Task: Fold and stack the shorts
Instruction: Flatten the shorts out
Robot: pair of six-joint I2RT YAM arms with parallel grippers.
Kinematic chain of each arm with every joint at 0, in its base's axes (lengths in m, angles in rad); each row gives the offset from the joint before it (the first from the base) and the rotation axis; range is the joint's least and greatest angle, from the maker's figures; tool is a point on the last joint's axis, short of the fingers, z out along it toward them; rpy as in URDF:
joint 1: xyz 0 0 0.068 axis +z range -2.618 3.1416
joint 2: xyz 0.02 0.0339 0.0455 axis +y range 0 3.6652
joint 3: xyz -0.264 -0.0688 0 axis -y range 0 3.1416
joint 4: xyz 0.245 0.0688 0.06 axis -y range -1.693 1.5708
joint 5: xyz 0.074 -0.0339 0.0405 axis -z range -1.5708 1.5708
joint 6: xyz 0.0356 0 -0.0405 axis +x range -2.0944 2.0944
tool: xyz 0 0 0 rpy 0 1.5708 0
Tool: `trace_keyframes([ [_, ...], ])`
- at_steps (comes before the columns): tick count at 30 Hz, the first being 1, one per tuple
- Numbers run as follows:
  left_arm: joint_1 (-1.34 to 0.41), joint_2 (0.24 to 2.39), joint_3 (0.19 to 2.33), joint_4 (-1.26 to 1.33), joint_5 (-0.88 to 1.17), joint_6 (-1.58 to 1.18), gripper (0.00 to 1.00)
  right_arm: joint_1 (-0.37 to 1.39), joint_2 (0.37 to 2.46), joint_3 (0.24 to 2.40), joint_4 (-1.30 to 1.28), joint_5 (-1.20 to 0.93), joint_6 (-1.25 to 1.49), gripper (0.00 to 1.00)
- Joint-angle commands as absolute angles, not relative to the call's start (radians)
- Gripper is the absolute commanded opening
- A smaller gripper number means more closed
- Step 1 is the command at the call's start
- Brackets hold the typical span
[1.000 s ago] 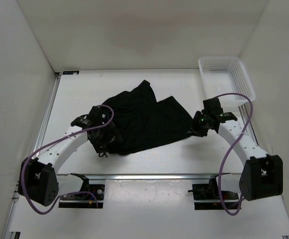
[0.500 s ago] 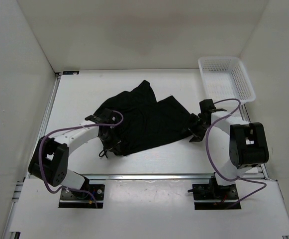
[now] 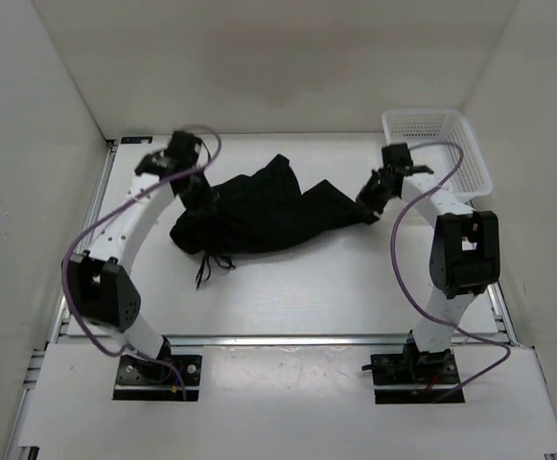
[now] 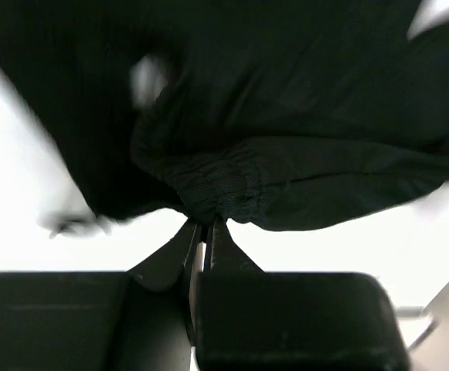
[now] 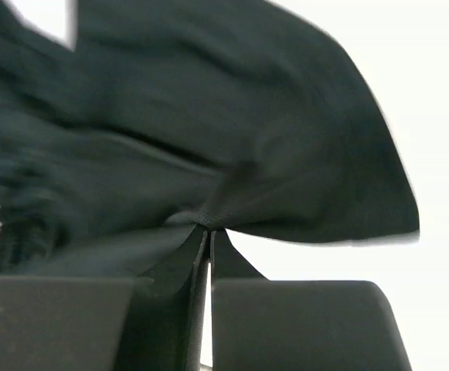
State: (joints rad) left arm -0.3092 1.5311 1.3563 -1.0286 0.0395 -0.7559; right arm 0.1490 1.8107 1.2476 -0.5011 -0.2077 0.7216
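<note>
The black shorts [image 3: 264, 209] hang stretched between both arms above the middle of the white table, sagging in the centre, with a drawstring dangling at the lower left. My left gripper [image 3: 201, 192] is shut on the gathered waistband [image 4: 209, 197] at the cloth's left end. My right gripper [image 3: 368, 198] is shut on a pinch of a leg's cloth [image 5: 209, 220] at the right end. In the left wrist view the shorts [image 4: 286, 116] fill the upper picture, and in the right wrist view the shorts [image 5: 209, 147] hang in front of the jaws.
A white mesh basket [image 3: 435, 149] stands at the back right corner, just beyond my right arm. White walls close in the table on three sides. A metal rail [image 3: 288, 339] runs along the near edge.
Both grippers closed on the shorts and pulled them up and toward the back of the table. The cloth went from lying spread flat to hanging bunched between the two arms.
</note>
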Motion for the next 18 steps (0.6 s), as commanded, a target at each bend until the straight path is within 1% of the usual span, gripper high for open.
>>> trace_keyframes([
  [1,-0.230,1.644,1.709,-1.104,-0.115,-0.612,0.10,0.147,1.824,1.571,-0.549,-0.192,0.715,0.00],
  [2,-0.198,1.673,1.893,-1.147,-0.115,-0.585,0.10,0.147,1.824,1.635,-0.590,-0.192,0.715,0.00],
  [4,-0.187,1.725,2.041,-1.158,-0.115,-0.565,0.10,0.147,1.824,1.759,-0.620,-0.183,0.693,0.00],
  [6,-0.178,1.735,2.168,-1.169,-0.092,-0.552,0.10,0.147,1.784,1.789,-0.641,-0.183,0.680,0.00],
  [7,-0.178,1.735,2.184,-1.169,-0.081,-0.540,0.10,0.147,1.766,1.789,-0.641,-0.183,0.680,0.00],
  [8,-0.178,1.718,2.184,-1.169,-0.066,-0.540,0.10,0.147,1.744,1.737,-0.641,-0.183,0.667,0.00],
  [10,-0.190,1.653,2.091,-1.140,-0.034,-0.540,0.10,0.147,1.660,1.651,-0.641,-0.144,0.667,0.00],
  [11,-0.199,1.619,2.038,-1.123,-0.020,-0.540,0.10,0.147,1.625,1.528,-0.620,-0.134,0.667,0.00],
  [12,-0.227,1.582,1.897,-1.102,-0.020,-0.540,0.10,0.147,1.546,1.455,-0.571,-0.123,0.676,0.00],
  [13,-0.239,1.501,1.816,-1.077,0.004,-0.551,0.10,0.147,1.502,1.380,-0.546,-0.114,0.676,0.00],
  [14,-0.250,1.456,1.728,-1.027,0.017,-0.561,0.10,0.147,1.464,1.241,-0.528,-0.086,0.686,0.00],
  [15,-0.259,1.413,1.639,-1.000,0.029,-0.577,0.10,0.159,1.394,1.173,-0.503,-0.074,0.686,0.00],
  [16,-0.273,1.370,1.458,-0.977,0.040,-0.616,0.10,0.175,1.359,1.108,-0.494,-0.060,0.686,0.00],
  [17,-0.273,1.295,1.369,-0.959,0.049,-0.638,0.10,0.184,1.301,0.986,-0.494,-0.042,0.695,0.00],
  [18,-0.299,1.261,1.285,-0.927,0.049,-0.662,0.10,0.208,1.273,0.926,-0.482,-0.023,0.695,0.00],
])
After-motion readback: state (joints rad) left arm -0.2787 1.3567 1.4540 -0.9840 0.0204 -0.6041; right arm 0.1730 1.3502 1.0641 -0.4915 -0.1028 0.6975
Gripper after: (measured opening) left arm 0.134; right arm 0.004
